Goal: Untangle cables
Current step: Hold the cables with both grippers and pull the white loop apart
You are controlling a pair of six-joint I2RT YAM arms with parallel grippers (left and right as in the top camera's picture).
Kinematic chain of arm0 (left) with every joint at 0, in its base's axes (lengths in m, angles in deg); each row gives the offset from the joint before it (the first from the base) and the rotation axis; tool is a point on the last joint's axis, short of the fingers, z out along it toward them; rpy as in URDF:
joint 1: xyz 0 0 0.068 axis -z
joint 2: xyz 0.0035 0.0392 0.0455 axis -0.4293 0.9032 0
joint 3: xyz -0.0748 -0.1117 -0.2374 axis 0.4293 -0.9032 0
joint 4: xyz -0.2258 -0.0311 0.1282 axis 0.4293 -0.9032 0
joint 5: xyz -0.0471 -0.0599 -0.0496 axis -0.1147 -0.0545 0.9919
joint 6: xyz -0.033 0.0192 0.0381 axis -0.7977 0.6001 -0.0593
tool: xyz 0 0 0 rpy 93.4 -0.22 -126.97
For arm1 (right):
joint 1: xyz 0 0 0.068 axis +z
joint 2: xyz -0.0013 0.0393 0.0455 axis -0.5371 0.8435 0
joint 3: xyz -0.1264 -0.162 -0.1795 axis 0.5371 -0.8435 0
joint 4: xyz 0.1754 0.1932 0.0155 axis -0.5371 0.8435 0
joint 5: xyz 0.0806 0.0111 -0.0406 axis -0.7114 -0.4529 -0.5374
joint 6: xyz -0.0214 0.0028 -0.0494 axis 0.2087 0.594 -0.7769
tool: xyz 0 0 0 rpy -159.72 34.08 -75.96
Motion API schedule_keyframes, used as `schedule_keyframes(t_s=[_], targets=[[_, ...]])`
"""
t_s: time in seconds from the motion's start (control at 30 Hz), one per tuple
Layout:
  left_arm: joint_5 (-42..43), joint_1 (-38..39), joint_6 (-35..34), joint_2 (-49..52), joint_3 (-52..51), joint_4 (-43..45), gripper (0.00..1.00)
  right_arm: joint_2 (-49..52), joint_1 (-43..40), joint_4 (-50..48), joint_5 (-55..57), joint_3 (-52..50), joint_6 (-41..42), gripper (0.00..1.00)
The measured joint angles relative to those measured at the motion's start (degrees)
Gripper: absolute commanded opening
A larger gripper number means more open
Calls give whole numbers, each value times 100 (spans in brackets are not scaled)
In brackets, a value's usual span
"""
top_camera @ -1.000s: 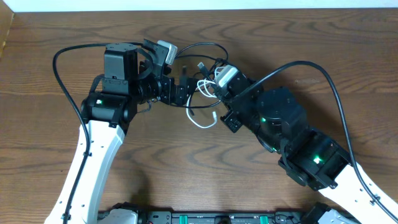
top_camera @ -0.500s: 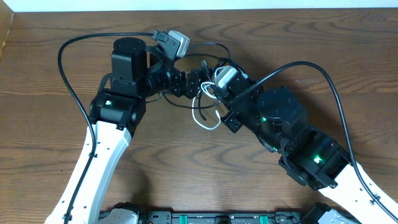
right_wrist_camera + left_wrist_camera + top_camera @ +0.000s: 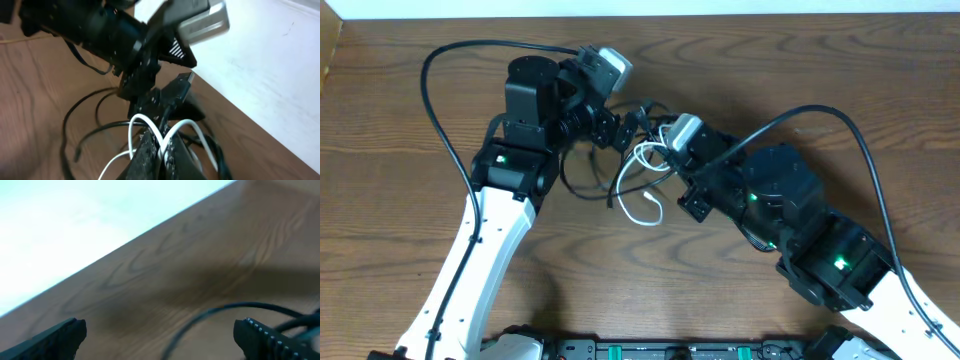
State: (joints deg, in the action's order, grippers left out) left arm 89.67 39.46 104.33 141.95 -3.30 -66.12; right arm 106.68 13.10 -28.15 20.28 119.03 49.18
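— Right gripper [image 3: 159, 147], state?
— Clamped shut on white cable [image 3: 136, 125], amid tangled black cables [image 3: 65, 125] hanging above the table [image 3: 820, 60].
— Left gripper [image 3: 160, 342]?
— Spread wide, holding nothing, beside tangle.

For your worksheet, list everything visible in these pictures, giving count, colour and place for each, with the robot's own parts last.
table: one, brown wood, under everything
white cable: one, white, middle of the tangle
black cables: several, exact count unclear, black, looped around the white one between the arms
left gripper: one, black, open, at the tangle's far-left edge, holding nothing
right gripper: one, black, shut on the white cable
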Motion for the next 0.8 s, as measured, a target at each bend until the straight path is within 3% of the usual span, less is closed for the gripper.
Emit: schedule_keyframes(t_s=[0.6, 0.8], targets=[[221, 0, 1587, 44, 0, -1556, 98, -83, 0, 199, -20, 0, -17, 1], [223, 0, 1873, 35, 0, -1615, 100, -98, 0, 212, 203, 0, -24, 1]])
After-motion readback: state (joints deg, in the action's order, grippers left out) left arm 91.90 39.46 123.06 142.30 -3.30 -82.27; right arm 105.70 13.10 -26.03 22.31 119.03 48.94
